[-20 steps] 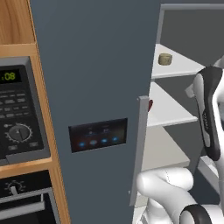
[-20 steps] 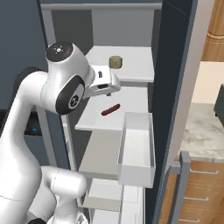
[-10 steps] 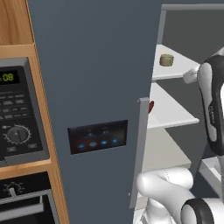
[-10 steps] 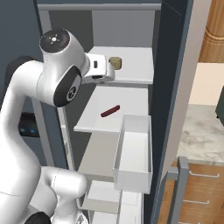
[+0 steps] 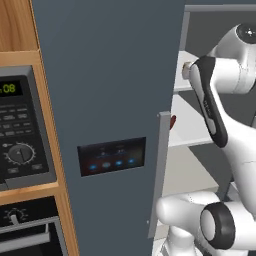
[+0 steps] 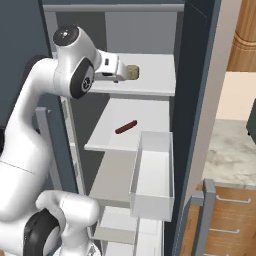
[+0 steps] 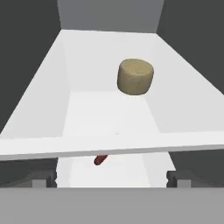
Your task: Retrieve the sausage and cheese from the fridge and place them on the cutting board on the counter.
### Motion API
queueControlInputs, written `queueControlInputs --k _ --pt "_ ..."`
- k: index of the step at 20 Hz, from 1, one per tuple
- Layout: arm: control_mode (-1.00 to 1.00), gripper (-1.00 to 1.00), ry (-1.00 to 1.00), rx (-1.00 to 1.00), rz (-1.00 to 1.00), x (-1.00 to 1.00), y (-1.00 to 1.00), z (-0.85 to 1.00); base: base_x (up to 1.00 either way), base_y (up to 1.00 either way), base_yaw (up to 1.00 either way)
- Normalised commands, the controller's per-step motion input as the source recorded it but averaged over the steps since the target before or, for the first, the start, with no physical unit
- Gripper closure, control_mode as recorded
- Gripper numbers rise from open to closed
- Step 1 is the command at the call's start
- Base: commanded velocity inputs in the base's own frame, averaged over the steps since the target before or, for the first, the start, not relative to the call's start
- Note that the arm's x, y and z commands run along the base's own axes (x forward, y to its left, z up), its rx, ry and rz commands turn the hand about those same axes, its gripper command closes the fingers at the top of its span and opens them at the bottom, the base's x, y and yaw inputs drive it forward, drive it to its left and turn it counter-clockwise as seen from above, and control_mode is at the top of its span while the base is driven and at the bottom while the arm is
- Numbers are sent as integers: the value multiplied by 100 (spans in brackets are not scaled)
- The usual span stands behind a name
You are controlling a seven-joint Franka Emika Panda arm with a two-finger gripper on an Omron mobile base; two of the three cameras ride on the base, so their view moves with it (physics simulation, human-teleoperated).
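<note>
A: Item one, cheese (image 6: 132, 72)?
B: Upper shelf (image 6: 150, 85) of the fridge (image 5: 110, 90), nearer the front edge; whole in the hand view, its near side covered by the arm in the right base view.
A: Sausage (image 6: 126, 127)?
B: Middle shelf (image 6: 135, 130); in the hand view the upper shelf's edge cuts it off.
A: Pincer (image 6: 120, 75)?
B: Released, jaws wide, just near of the cheese; fingertips hard to make out.

Even, soft light fills all three rendered views, with no glare or hard highlights. The fridge (image 6: 195, 100) interior is bright on its white shelves and dim grey at the far wall. Everything is sharp; edges show slight pixel softness.
</note>
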Motion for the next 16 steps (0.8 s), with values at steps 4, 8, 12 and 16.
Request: queueControlInputs --k 4,8,12,16 --pt "-100 -100 0 11 -1 93 -34 0 0 0 0" --pt "-100 -100 1 9 -1 81 -32 0 0 0 0" --pt "-100 -100 4 4 -2 57 -6 -11 0 0 0" --pt "-100 -100 1 1 -2 55 -4 -14 0 0 0"
